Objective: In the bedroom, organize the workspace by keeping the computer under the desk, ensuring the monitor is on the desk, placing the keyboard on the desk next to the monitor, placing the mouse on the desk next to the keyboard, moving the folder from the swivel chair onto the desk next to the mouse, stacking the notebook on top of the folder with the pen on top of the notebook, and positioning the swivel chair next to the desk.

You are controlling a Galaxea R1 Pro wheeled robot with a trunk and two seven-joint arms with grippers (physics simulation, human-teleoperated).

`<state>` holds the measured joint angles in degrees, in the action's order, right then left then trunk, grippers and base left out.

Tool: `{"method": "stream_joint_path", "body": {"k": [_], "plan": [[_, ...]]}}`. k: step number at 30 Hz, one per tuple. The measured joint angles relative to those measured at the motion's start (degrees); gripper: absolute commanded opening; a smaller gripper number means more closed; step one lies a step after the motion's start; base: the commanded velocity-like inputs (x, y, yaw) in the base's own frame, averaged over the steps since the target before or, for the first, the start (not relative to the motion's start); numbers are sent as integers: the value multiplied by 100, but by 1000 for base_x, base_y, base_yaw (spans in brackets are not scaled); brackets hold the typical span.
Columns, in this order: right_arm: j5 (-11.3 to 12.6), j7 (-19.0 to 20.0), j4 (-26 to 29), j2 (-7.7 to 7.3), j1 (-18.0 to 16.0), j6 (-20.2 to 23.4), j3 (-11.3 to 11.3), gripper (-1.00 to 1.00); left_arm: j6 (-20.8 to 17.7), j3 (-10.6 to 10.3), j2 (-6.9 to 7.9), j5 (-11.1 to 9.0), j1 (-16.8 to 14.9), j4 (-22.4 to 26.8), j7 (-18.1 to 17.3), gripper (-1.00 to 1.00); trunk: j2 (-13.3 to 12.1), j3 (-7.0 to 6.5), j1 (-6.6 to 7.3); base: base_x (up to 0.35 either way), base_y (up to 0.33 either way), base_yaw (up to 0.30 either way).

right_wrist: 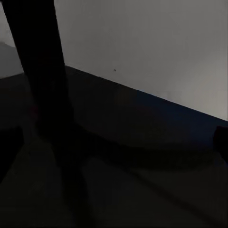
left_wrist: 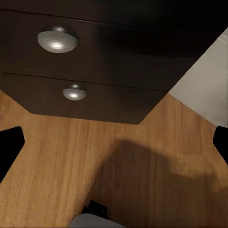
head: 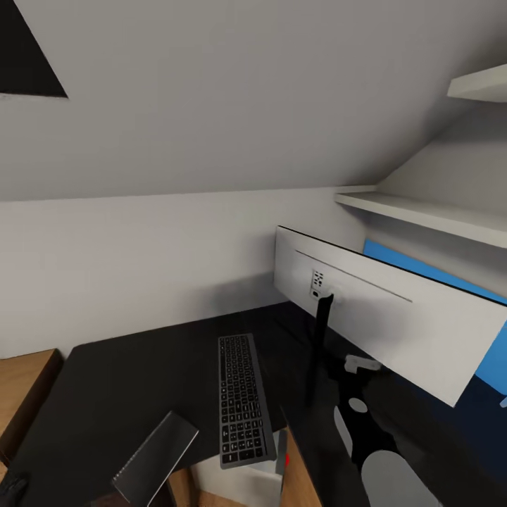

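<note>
keyboard (head: 243,401) on desk (head: 134,394), monitor (head: 394,324) beside

Soft, even light up top; my right wrist view sits in near darkness.

From my head view the grey wall (head: 141,267) is evenly lit, with a soft shadow behind the monitor (head: 394,317) and no glare. My left wrist view is warm and sharp: highlights on the silver knobs (left_wrist: 58,40), a broad blurred shadow across the wood floor (left_wrist: 142,175). My right wrist view is murky, detail lost.
</note>
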<state>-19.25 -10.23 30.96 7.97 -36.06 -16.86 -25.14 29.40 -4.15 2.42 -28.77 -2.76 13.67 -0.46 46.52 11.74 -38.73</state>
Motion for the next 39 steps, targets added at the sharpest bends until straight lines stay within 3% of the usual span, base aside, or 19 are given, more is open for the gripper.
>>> {"method": "stream_joint_path", "body": {"k": [8,20,39], "plan": [[-22,-35,-274,5,0,-556,1,100,1,-5,63,1,2,-132,-22,100,0,16,0,0,0,272],[-26,-38,-314,-6,-1,-632,1,100,1,-6,149,0,0,-155,-33,100,0,42,0,0,0,238],[-27,-37,-313,-62,0,-636,2,100,1,-19,150,9,-1,-158,-33,100,0,46,0,0,0,23]]}}
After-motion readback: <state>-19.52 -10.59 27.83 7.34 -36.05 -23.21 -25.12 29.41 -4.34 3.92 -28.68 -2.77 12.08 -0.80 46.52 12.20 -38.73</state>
